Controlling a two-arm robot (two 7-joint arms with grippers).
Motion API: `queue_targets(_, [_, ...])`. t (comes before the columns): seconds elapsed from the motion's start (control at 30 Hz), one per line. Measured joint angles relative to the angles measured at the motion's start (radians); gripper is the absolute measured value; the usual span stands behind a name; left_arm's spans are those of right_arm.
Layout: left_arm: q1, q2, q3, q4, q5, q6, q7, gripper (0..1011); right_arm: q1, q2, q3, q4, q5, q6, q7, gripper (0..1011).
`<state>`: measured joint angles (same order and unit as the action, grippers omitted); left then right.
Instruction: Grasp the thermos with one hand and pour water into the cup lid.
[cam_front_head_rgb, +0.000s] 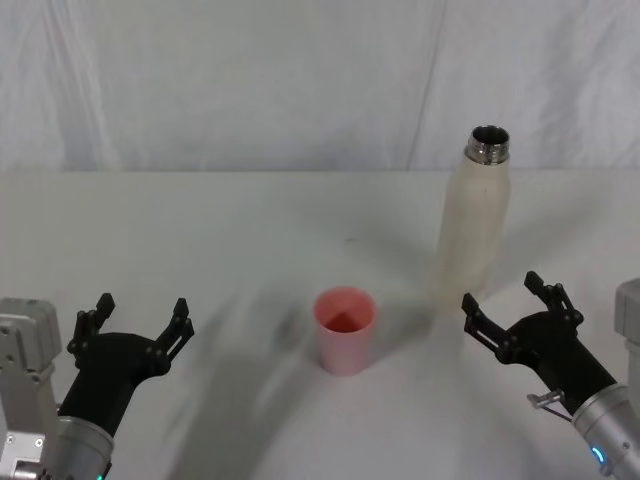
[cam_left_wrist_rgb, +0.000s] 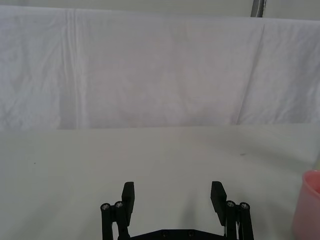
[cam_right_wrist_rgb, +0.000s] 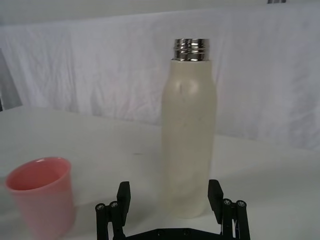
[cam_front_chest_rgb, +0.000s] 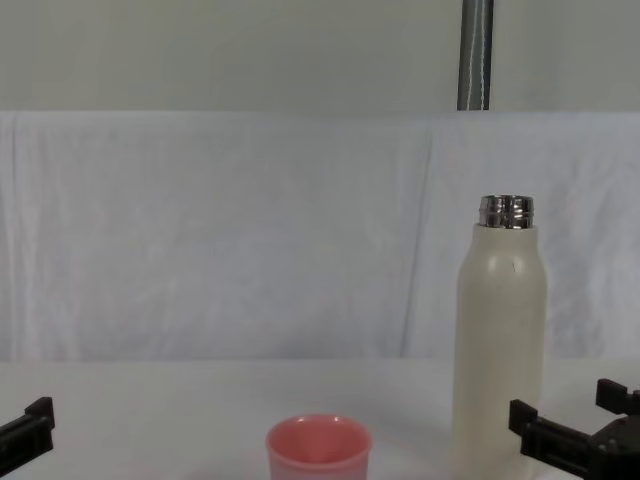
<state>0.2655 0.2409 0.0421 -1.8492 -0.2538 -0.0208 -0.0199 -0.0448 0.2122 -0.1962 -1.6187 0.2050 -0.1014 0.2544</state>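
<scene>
Two unmarked vessels, thermos (cam_front_head_rgb: 473, 225) upright, cup lid (cam_front_head_rgb: 345, 329) beside, right hand (cam_front_head_rgb: 508, 299) apart, left hand (cam_front_head_rgb: 140, 320) apart

Matt cream thermos (cam_right_wrist_rgb: 188, 145) (shiny threaded steel neck), smooth pink plastic-looking cup lid (cam_right_wrist_rgb: 42, 192), white cloth backdrop (cam_front_chest_rgb: 220, 230).

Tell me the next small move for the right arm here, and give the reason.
Probably ease the right gripper forward until its open fingers sit either side of the thermos. The thermos stands upright and uncapped just ahead of it, ungrasped, lined up between the fingers in the right wrist view. The cup lid waits upright to its left, and the left gripper sits open, well away.
</scene>
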Motion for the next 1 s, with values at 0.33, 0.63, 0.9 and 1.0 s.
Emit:
queue_targets(0.33, [0.000,0.000,0.000,0.000,0.000,0.000,0.000,1001,0.019,0.007,-0.024,0.025,0.021,-0.002,0.026,1000])
queue_targets(0.63, [0.000,0.000,0.000,0.000,0.000,0.000,0.000,1001,0.027,0.010,-0.033,0.032,0.025,-0.003,0.028,1000])
queue_targets(0.9, [0.000,0.000,0.000,0.000,0.000,0.000,0.000,1001,0.026,0.010,-0.033,0.032,0.026,-0.003,0.028,1000])
queue_targets(1.0, [0.000,0.000,0.000,0.000,0.000,0.000,0.000,1001,0.026,0.010,-0.033,0.032,0.026,-0.003,0.028,1000])
